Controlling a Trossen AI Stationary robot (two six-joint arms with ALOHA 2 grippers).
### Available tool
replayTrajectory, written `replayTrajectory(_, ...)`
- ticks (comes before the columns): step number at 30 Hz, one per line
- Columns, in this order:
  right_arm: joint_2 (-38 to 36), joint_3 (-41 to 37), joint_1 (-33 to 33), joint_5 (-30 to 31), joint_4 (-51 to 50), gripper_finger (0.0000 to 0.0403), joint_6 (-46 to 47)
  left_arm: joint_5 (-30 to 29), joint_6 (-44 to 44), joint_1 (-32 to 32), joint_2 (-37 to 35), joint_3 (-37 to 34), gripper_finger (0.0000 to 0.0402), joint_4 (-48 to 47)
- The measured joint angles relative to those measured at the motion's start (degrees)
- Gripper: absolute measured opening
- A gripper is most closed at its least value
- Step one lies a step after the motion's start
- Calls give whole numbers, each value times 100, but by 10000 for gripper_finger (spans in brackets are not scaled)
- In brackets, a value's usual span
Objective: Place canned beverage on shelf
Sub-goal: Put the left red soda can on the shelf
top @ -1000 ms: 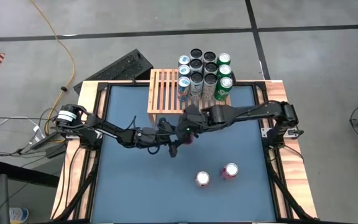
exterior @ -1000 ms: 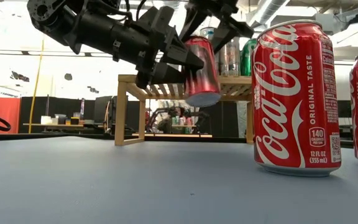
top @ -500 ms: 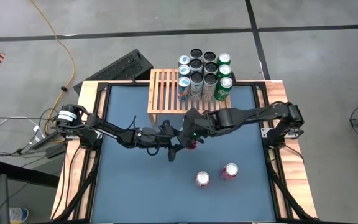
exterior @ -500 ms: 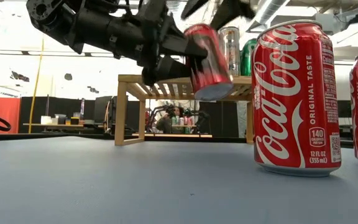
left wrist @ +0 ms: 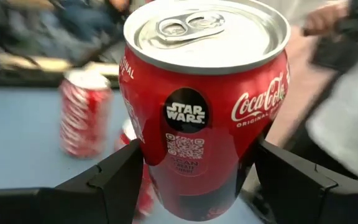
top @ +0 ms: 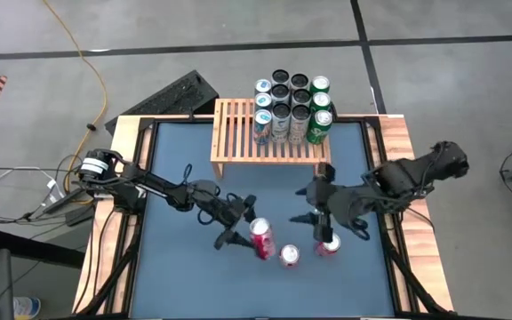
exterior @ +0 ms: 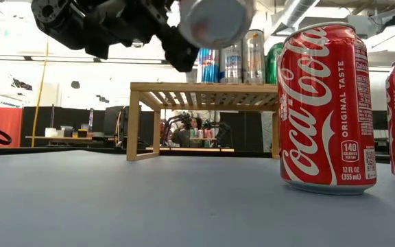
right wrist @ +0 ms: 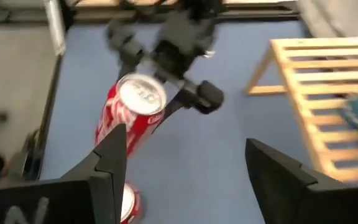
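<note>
My left gripper (top: 249, 229) is shut on a red cola can (top: 262, 242) held over the middle of the blue table, between its centre and its near edge. In the low view the can (exterior: 214, 20) sits high up, one silver end toward the near edge. My right gripper (top: 314, 204) hangs open and empty to the can's right, above the table; its wrist view (right wrist: 191, 174) looks down on the held can (right wrist: 132, 115). The light-wood slatted shelf (top: 238, 133) stands on short legs at the far edge, with several cans (top: 293, 111) upright on its right part. My left gripper pinches the can's round side wall (left wrist: 143, 163) between its two fingers (left wrist: 114, 183), one on each side, about halfway down the body. The fingers come in level from the table's left. The can is lifted clear of the table and tipped a little, its tab end (left wrist: 207, 31) toward the wrist.
Two more red cans (top: 289, 256) (top: 329, 244) stand upright on the table, just right of the held can and below my right gripper. The shelf's left slats (top: 234, 124) are bare. Wooden rails (top: 130, 178) frame the table.
My right gripper has left the can's top and swung up and toward the table's right edge, rolling as it went. My left gripper has turned at the wrist and carried the can toward the near edge; the can has tipped from hanging nearly upright to leaning a little.
</note>
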Motion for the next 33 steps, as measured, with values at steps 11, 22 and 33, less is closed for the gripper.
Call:
replayTrajectory(11,980,-13,-387,-1991,400,262,-744,1472,-31,220,0,-2,261,-216)
replayTrajectory(22,1027,-11,-476,-2232,1066,316,-1355,1777,528,166,7,-2,261,-596)
replayTrajectory(33,1502,-22,-587,-2320,1521,318,-1344,1157,1243,171,-284,13,261,-598)
